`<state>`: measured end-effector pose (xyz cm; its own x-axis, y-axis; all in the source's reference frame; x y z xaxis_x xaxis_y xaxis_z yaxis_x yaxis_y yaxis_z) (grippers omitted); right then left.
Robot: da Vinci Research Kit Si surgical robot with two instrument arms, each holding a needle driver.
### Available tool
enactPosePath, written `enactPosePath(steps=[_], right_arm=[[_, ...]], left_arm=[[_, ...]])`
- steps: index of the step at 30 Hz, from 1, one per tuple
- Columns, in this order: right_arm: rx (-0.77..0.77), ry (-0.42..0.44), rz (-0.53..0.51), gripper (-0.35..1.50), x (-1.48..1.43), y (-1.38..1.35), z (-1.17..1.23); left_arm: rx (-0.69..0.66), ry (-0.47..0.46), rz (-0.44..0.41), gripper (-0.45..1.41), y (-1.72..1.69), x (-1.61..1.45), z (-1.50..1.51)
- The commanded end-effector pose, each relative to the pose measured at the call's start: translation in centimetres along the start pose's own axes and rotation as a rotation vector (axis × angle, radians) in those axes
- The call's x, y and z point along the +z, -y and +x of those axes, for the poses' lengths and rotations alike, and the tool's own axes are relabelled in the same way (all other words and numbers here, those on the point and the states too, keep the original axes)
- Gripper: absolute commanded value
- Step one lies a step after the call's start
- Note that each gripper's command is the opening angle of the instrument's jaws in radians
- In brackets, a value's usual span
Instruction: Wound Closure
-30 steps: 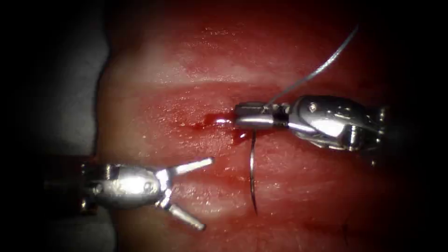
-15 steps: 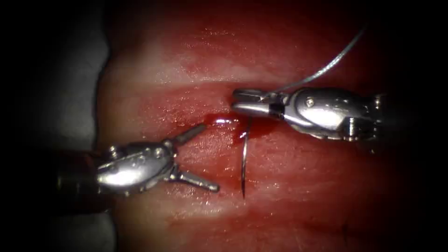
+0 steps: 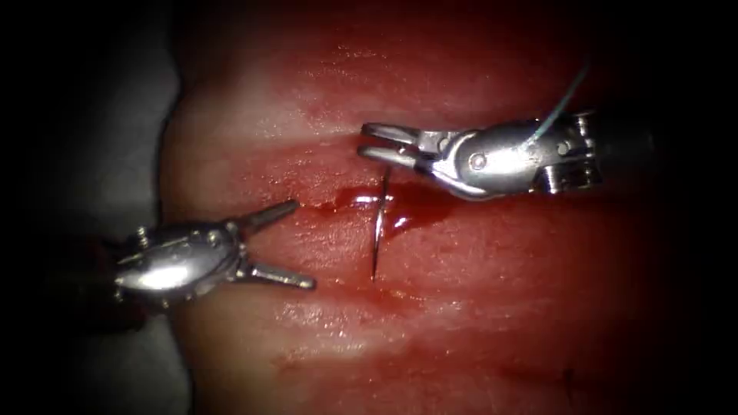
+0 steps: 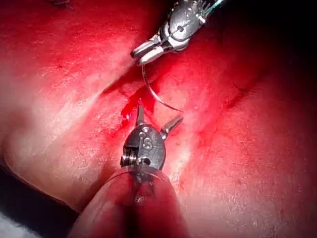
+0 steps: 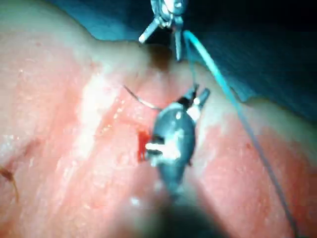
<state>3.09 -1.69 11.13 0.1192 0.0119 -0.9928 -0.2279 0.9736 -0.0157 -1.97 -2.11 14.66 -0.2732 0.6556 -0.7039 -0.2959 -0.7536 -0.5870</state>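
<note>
In the endoscope view my right tool (image 3: 378, 144) comes in from the upper right with its jaws shut on the curved needle (image 3: 377, 230) near its thread end. The needle hangs down from the jaws over the red fluid (image 3: 403, 215) at the cut (image 3: 350, 201), and its tip points downward, just above the tissue (image 3: 461, 307); I cannot tell if it touches. My left tool (image 3: 304, 244) stands open to the left of the needle and holds nothing. The left wrist view has the needle (image 4: 156, 96) arching between the right tool (image 4: 143, 52) and the open left tool (image 4: 157, 116). Teal thread (image 3: 561, 98) trails up from the right tool.
The tissue's left edge (image 3: 165, 192) drops to a dark grey surface behind my left tool. In the right wrist view the thread (image 5: 223, 89) runs past the right tool (image 5: 198, 94) over the tissue.
The right tool has moved up and to the left, carrying the needle with it. The left tool rose toward the cut, then drew back to the left, still open.
</note>
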Motion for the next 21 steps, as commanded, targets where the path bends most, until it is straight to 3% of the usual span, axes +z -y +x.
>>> enactPosePath(steps=[1, 10, 21], right_arm=[[-0.023, -0.003, -0.002, -0.35, 0.05, 0.02, -0.05], [-0.069, 0.004, -0.014, -0.35, 0.19, -0.25, -0.08], [-0.185, 0.035, -0.006, -0.35, 0.39, -0.33, -0.09]], left_arm=[[0.002, 0.009, 0.002, 0.56, -0.02, 0.11, -0.13], [0.043, 0.057, 0.028, 0.44, 0.20, 0.33, -0.46], [0.105, 0.161, 0.082, 0.36, 0.39, 0.74, -1.05]])
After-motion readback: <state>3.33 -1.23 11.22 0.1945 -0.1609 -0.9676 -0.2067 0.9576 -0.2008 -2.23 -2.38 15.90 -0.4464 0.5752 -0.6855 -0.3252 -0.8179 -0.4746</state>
